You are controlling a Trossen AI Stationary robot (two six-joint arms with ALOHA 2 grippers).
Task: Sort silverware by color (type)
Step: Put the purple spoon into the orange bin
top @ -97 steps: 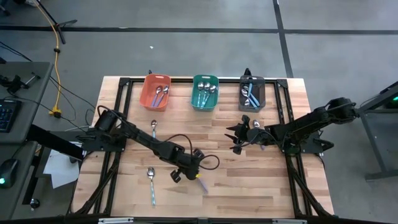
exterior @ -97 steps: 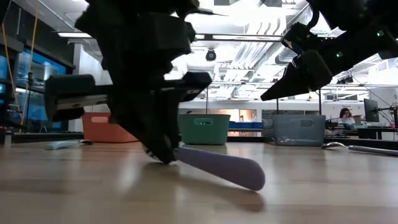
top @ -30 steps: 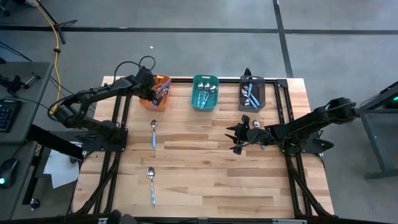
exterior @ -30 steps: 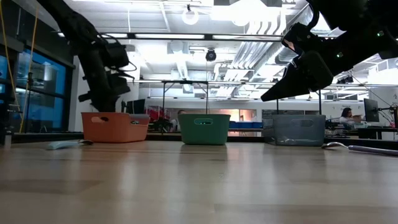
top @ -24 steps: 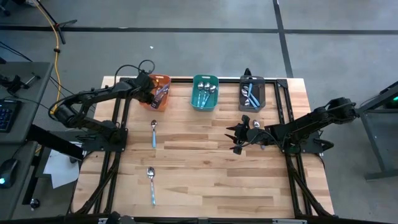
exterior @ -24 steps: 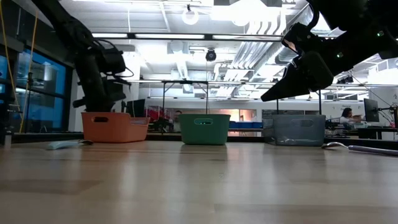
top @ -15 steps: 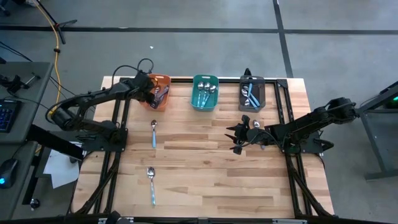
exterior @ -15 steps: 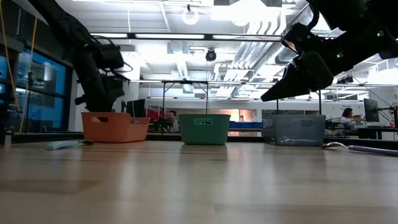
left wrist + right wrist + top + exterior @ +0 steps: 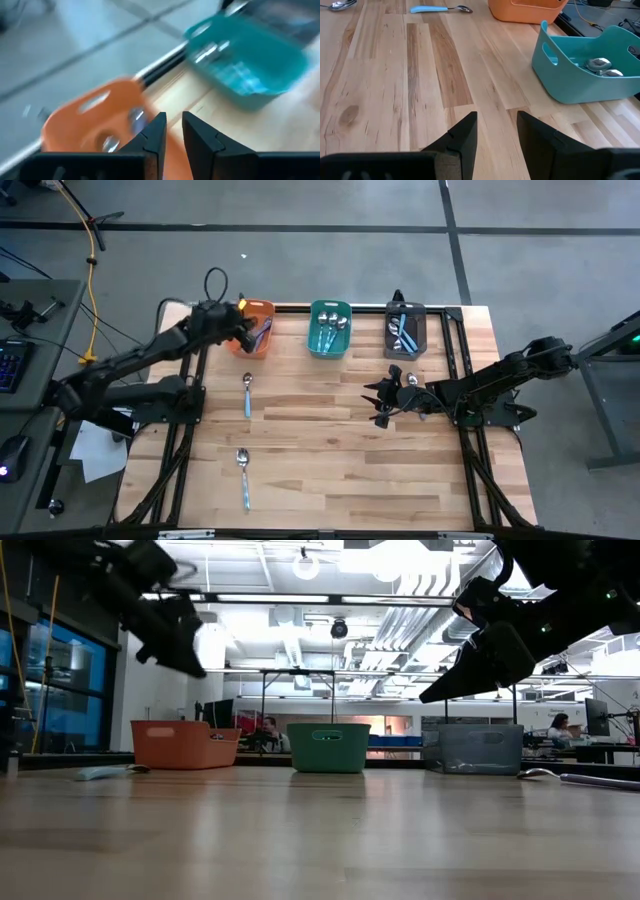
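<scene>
Two small spoons with shiny metal bowls and light blue handles (image 9: 247,395) lie near the counter's (image 9: 330,480) left edge: light, stiff, slippery, best pinched mid-handle. Left tool (image 9: 243,335) hovers empty, fingers slightly apart, above the orange rectangular bin (image 9: 252,340).

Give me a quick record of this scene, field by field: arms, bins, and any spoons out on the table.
left gripper: above the orange bin, fingers slightly apart, empty
right gripper: hovering over the table, open, empty
teal bin: holds spoons
grey bin: holds spoons
loose spoons: two with blue handles on the table's left side; one by the right arm
</scene>
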